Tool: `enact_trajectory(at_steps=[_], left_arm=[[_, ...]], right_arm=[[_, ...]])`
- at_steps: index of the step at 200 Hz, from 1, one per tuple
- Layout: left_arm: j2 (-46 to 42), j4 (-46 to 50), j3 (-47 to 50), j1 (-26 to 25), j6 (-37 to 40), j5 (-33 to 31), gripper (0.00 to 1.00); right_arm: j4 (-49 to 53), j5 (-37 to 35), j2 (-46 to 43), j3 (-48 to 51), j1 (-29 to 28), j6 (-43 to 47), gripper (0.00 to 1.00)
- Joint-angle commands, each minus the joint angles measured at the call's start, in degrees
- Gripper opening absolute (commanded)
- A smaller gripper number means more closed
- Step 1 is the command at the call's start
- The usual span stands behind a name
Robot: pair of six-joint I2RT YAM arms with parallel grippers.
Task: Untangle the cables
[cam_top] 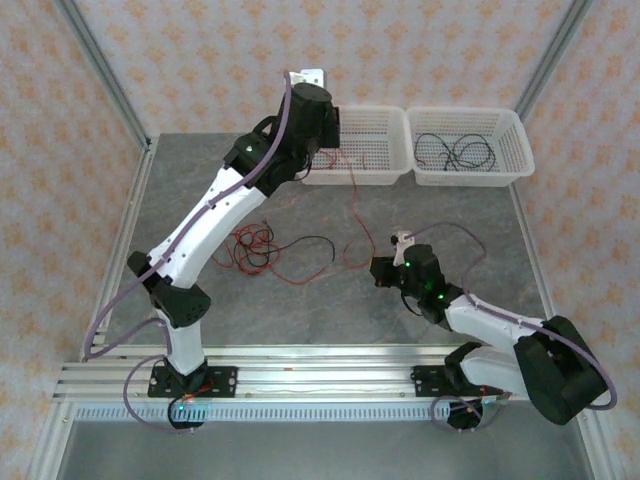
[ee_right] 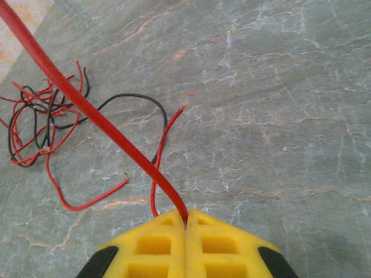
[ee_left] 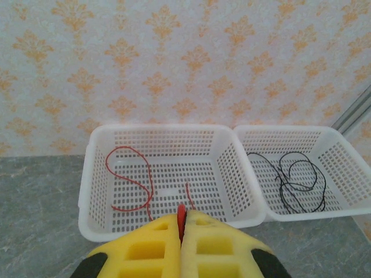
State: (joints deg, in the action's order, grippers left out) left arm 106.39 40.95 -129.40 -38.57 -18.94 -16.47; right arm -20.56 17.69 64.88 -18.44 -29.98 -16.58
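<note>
My left gripper is shut on a red cable and hangs above the near rim of the left white basket. A stretch of red cable lies curled inside that basket. From my left gripper the held red cable runs down to my right gripper. In the right wrist view my right gripper is opening around this taut red cable. A tangle of red and black cables lies on the table left of centre, and it shows again as a tangle in the right wrist view.
The right white basket holds loose black cables. Both baskets stand side by side at the table's far edge against the patterned wall. Metal frame posts rise at the back corners.
</note>
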Motion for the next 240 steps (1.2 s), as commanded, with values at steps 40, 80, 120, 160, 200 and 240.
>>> enact_trajectory(at_steps=[40,80,120,160,200,240], left_arm=[[0.1,-2.9,-2.7,0.5,1.8,7.7,0.0],[0.4,-7.0,-3.9,0.5,3.1,9.9,0.0],[1.2,-15.3,-5.4,1.7,4.7,9.5,0.0],[2.4,-22.9,-6.9,4.2,6.2,9.4,0.0],[5.6,-30.9,-6.8,6.9,7.4,10.6,0.0],[10.2,-40.3,-4.8,9.9,7.6,12.2,0.0]], right_arm=[[0.6,-1.7,-4.8,2.6,-0.4,-1.4,0.49],[-0.8,-1.2,-6.1,4.8,-0.4,-3.2,0.51],[-1.2,-0.8,-5.9,5.3,-0.4,-4.1,0.51],[-1.2,-0.6,-7.0,5.9,-0.4,-4.8,0.51],[-1.2,-0.7,-8.1,6.9,-0.4,-5.5,0.51],[-1.2,-0.9,-9.0,7.4,-0.4,-5.9,0.51]])
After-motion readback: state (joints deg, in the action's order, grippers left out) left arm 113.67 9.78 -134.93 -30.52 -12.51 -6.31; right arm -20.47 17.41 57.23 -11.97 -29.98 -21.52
